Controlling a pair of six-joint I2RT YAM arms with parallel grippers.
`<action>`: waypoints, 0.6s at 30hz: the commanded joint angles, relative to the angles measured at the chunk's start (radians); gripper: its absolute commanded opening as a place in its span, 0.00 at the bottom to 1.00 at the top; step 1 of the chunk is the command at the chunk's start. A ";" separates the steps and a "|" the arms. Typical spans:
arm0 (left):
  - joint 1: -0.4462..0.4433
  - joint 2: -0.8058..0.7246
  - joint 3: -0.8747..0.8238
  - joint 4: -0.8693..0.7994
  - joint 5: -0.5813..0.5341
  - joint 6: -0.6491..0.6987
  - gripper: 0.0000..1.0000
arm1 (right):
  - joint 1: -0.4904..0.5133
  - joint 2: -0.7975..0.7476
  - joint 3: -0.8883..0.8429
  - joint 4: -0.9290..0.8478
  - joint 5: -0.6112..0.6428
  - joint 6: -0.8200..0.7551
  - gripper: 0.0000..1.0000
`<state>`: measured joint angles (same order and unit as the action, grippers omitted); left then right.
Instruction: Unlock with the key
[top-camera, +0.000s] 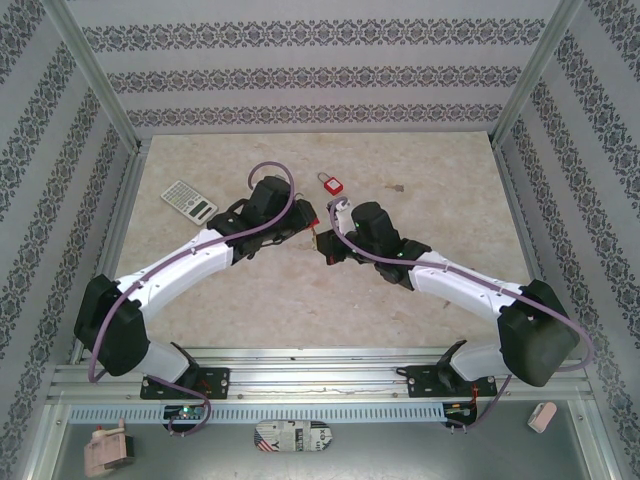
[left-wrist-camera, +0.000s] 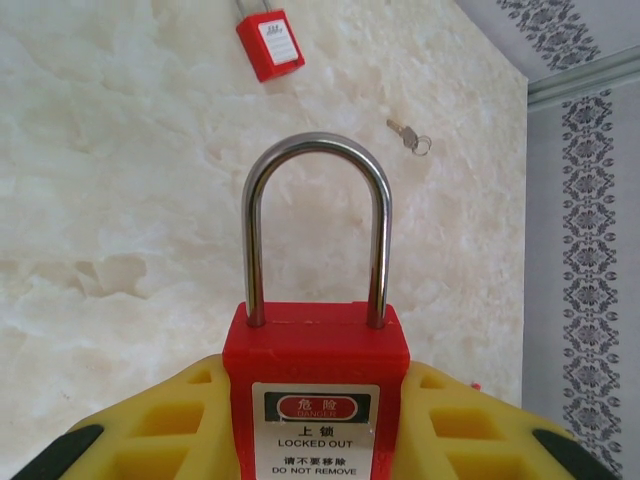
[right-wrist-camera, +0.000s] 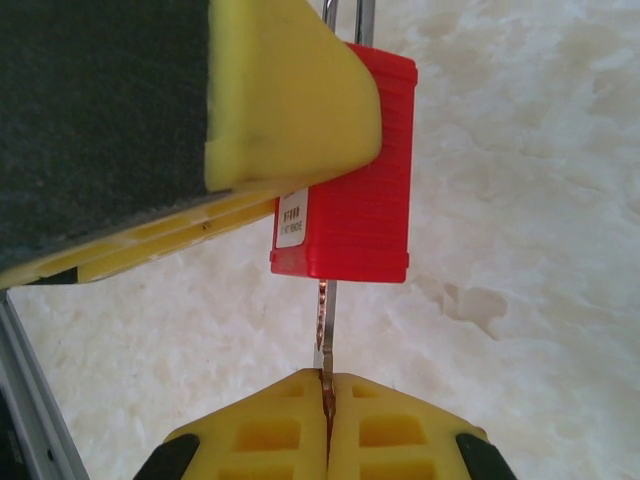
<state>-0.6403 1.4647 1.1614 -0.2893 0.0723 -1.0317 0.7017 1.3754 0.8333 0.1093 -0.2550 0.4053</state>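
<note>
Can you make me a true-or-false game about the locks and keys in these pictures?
1. The left gripper holds a red padlock. True.
2. Its shackle is open. False: both ends sit in the padlock.
3. The right gripper pinches a key. True.
4. There is just one padlock. False: a second padlock lies on the table.
5. A spare key lies on the table. True.

Bright, even, diffuse light; soft shadows, sharp wrist views, no glare.

Overhead; wrist views close on padlock (left-wrist-camera: 315, 385)
</note>
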 joint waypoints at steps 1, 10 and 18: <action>-0.096 0.008 0.053 -0.085 0.121 0.055 0.00 | -0.001 0.002 -0.009 0.269 0.002 0.008 0.00; -0.117 0.006 0.090 -0.212 0.033 0.161 0.00 | -0.047 -0.023 -0.010 0.273 -0.052 -0.001 0.00; -0.124 0.012 0.091 -0.295 -0.045 0.225 0.00 | -0.068 -0.050 -0.011 0.223 -0.064 -0.015 0.00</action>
<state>-0.7082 1.4761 1.2503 -0.4129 -0.0467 -0.8577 0.6628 1.3743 0.7967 0.1925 -0.3588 0.4198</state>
